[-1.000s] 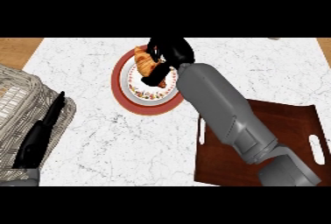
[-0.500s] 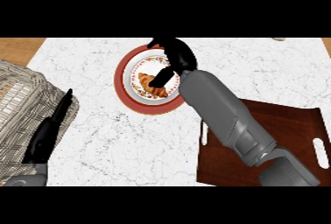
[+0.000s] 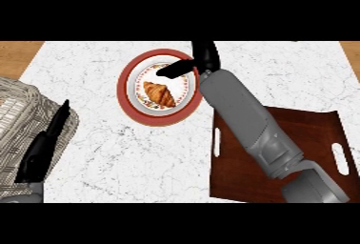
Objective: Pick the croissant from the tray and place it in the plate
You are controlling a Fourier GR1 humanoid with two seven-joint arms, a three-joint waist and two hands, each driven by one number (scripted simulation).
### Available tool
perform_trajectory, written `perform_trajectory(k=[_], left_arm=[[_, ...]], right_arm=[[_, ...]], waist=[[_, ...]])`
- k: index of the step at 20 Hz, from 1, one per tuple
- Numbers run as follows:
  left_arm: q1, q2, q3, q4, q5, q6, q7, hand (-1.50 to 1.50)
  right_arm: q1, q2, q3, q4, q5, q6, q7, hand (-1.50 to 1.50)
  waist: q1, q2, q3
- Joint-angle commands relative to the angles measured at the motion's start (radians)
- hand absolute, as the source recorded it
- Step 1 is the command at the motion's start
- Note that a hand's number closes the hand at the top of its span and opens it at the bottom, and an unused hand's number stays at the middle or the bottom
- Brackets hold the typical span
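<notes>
The golden-brown croissant [image 3: 160, 93] lies in the middle of the round plate [image 3: 134, 102], which has a red rim and a patterned white centre. My right hand [image 3: 200, 58] hovers at the plate's upper right edge, open, with its thumb stretched over the plate and apart from the croissant. The dark brown tray [image 3: 320, 138] sits at the right with my right forearm crossing over it. At the lower left my left hand [image 3: 45, 143] rests open, fingers straight, over the wicker basket.
A grey wicker basket [image 3: 21, 114] occupies the left edge of the white marble counter [image 3: 141, 157]. Wooden surface [image 3: 17, 52] shows beyond the counter's far corners. The tray has slot handles on its left and right sides.
The right hand let go of the croissant, which now lies on the plate, and drew back to the upper right. The left hand has not moved.
</notes>
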Motion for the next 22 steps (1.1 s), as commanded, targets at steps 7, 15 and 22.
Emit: perform_trajectory(k=[7,15,22], left_arm=[[0.064,-0.019,0.016,-0.003,0.000,0.020,-0.047,0.00],[0.066,0.011,0.041,-0.063,0.025,-0.019,0.005,0.00],[0.035,-0.011,0.027,-0.056,-0.003,0.002,0.036,0.00]], right_arm=[[0.102,-0.131,-0.247,0.030,-0.190,0.180,-0.334,-1.50],[0.129,-0.277,-0.281,0.152,-0.170,0.385,-0.516,-1.50],[0.183,-0.311,-0.306,0.243,-0.155,0.434,-0.646,-1.50]], waist=[[-0.046,-0.003,0.001],[-0.044,-0.007,0.001],[-0.042,-0.003,0.002]])
